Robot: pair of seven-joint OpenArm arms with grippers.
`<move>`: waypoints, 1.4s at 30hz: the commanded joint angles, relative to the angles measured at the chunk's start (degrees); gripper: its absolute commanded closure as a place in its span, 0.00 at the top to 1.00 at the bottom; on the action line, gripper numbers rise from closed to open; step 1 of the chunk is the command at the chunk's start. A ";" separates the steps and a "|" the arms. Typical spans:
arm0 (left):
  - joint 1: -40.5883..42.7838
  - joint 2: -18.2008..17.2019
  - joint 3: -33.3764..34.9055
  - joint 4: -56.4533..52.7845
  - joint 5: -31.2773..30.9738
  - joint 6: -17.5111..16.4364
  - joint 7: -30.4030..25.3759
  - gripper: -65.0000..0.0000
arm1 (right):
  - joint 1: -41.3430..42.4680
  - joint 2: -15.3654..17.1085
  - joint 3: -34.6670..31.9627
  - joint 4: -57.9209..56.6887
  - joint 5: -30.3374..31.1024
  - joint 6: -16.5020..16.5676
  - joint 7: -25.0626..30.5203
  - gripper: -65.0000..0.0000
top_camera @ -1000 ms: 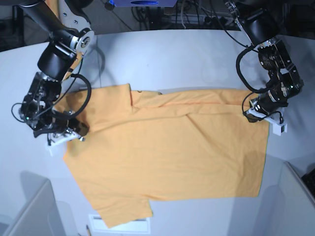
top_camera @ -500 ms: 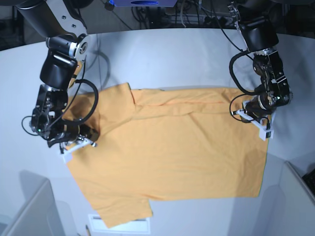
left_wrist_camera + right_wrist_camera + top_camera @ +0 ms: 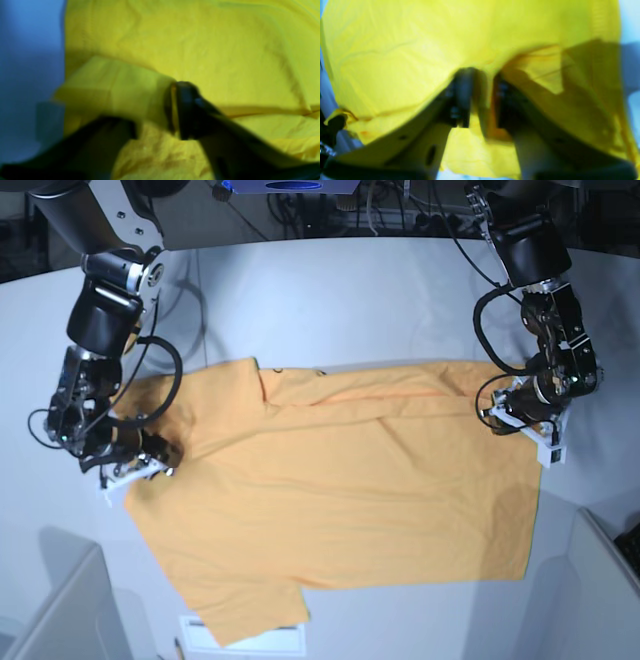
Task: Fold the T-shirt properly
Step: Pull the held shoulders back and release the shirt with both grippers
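The light-orange T-shirt [image 3: 340, 490] lies spread flat on the white table, its far edge folded over in a narrow strip. At the shirt's right edge my left gripper [image 3: 525, 425] is raised a little above the table. In the blurred left wrist view, its jaws [image 3: 155, 117] stand apart with a fold of the T-shirt [image 3: 200, 45] lying between them. My right gripper [image 3: 130, 470] sits at the left edge. In the right wrist view, a gap shows between its fingers [image 3: 482, 97], and the T-shirt [image 3: 395, 50] drapes over and between them.
Grey bins stand at the front left corner [image 3: 60, 610] and the front right corner [image 3: 600, 580]. A white label [image 3: 250, 635] lies at the front edge under the shirt's sleeve. Cables and equipment crowd the back edge.
Both grippers were shut on the shirt's edges and pulled inward, then backed outward a little. Their jaws now stand apart. The far fold and left edge have shifted slightly.
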 commanded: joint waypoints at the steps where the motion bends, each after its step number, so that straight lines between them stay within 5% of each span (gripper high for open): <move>1: -1.15 -0.68 -0.22 1.22 -0.63 -0.22 -1.08 0.53 | 0.62 0.69 0.04 3.16 1.31 0.35 1.40 0.34; 6: -1.06 -0.68 -0.22 1.31 -0.90 -0.22 -8.11 0.88 | -4.39 0.34 0.13 14.15 1.31 0.17 4.13 0.35; 9: -0.88 -0.68 -0.40 1.57 -0.98 -0.22 -9.87 1.00 | -8.08 0.34 0.39 19.51 1.40 -4.14 8.52 0.35; 15: 5.71 2.83 -11.57 10.10 -5.12 -0.48 -9.87 1.00 | -18.72 -3.71 7.69 32.43 1.57 -9.32 18.72 0.36; 21: 13.62 3.01 -13.59 13.09 -17.51 -0.39 -10.14 1.00 | -23.20 -7.75 12.97 38.41 1.57 -9.32 19.34 0.36; 25: 16.43 3.36 -13.68 12.65 -18.74 -0.22 -10.22 1.00 | -25.75 -10.57 15.16 38.41 1.66 -9.32 19.34 0.37; 29: 17.58 4.06 -14.38 11.16 -18.92 -0.30 -10.22 1.00 | -27.33 -13.91 18.50 38.41 1.66 -9.32 18.19 0.52; 34: 17.40 6.96 -20.44 10.28 -18.92 -0.48 -10.14 1.00 | -27.33 -14.35 23.34 34.81 7.64 -9.32 14.68 0.57; 42: 15.64 7.14 -19.39 5.00 -18.92 -0.48 -10.22 1.00 | -25.14 -12.94 23.60 26.28 8.69 -9.32 14.59 0.58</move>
